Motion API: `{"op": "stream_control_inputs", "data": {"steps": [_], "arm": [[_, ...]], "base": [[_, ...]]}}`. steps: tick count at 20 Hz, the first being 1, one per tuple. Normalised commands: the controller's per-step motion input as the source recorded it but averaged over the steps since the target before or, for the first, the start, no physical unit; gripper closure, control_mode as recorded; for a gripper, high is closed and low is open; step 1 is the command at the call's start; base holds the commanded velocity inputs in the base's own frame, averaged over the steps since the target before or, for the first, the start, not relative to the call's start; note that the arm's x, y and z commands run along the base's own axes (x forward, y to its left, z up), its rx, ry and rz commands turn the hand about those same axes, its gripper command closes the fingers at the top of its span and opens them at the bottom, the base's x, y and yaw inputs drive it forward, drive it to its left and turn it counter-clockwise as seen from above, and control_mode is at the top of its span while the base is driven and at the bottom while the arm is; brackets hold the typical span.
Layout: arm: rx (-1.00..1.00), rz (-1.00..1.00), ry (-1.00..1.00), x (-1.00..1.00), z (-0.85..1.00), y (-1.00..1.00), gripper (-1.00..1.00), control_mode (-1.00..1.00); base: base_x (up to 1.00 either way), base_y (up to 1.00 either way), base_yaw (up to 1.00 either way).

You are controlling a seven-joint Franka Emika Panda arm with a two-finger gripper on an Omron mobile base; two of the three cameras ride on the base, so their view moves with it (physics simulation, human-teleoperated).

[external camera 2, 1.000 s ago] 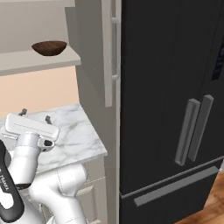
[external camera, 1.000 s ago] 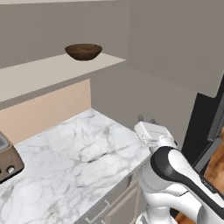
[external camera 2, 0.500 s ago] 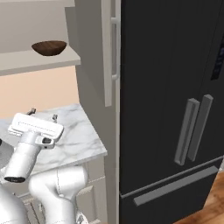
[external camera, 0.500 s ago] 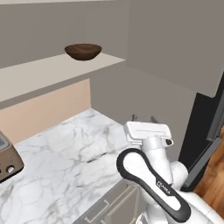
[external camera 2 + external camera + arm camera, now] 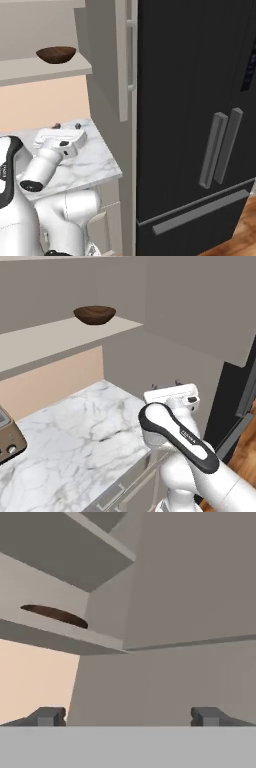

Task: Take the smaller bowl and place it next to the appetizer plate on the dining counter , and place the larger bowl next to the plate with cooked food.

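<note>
The smaller bowl (image 5: 95,314) sits upright on a pale shelf (image 5: 50,341) high on the wall. Below it lies a white marble table (image 5: 80,441), with a toaster (image 5: 9,437) at its left edge. The white arm's hand (image 5: 165,387) hovers above the table's right end, fingertips pointing at the grey side wall.

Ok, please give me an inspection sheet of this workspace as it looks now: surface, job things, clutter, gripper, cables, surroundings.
Surface: white grey-veined marble worktop, bare in the middle.
Job's things: shallow dark brown wooden bowl upright on the pale wall shelf, near its right end.
Clutter: brown toaster at the worktop's left edge.
Gripper: two-finger gripper open, empty, below the shelf, aimed at the wall.
Cables: nothing seen.
Surroundings: tall black fridge to the right; beige backsplash.
</note>
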Motion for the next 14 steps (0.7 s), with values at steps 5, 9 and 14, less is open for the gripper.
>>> {"op": "stream_control_inputs", "data": {"steps": [5,9,14], "arm": [[-0.93,-0.33,0.41,-0.30,-0.05,0.00,-1.00,-1.00],[-0.69,-0.16,0.23,-0.23,0.02,0.09,-1.00,-1.00],[-0.59,-0.06,-0.04,-0.42,-0.06,0.02,-1.00,-1.00]], "base": [[0.00,0.00,0.00],[0.00,0.00,0.00],[0.00,0.00,0.00]]}}
